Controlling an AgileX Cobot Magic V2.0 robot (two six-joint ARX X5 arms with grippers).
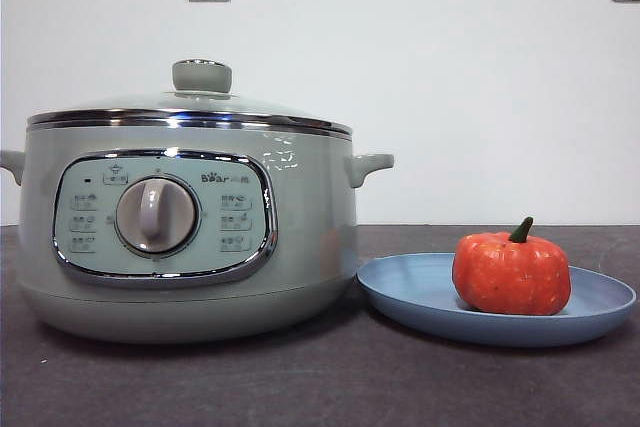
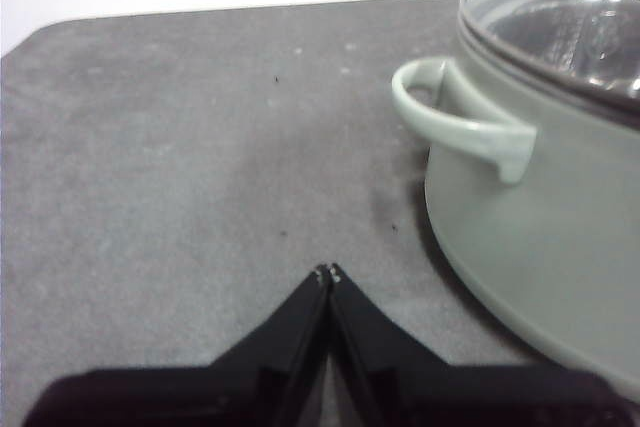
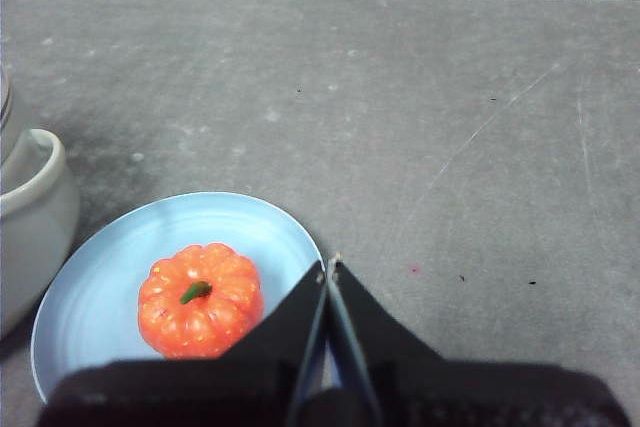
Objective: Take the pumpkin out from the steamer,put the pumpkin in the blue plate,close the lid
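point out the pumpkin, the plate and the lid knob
pumpkin (image 1: 510, 275), front view, middle of its orange body
plate (image 1: 400, 287), front view, bare blue surface near its rim
lid knob (image 1: 201, 76), front view, side of the knob

Steamer (image 1: 190, 237) left handle cut by front view edge; panel button labels too small to read; lid (image 2: 570, 17) glass contents blurred.

Orange-red pumpkin (image 1: 511, 274) with a dark green stem, light-blue plate (image 1: 410, 292), sage-green steamer (image 1: 300, 247), chrome-rimmed lid (image 1: 190, 112).
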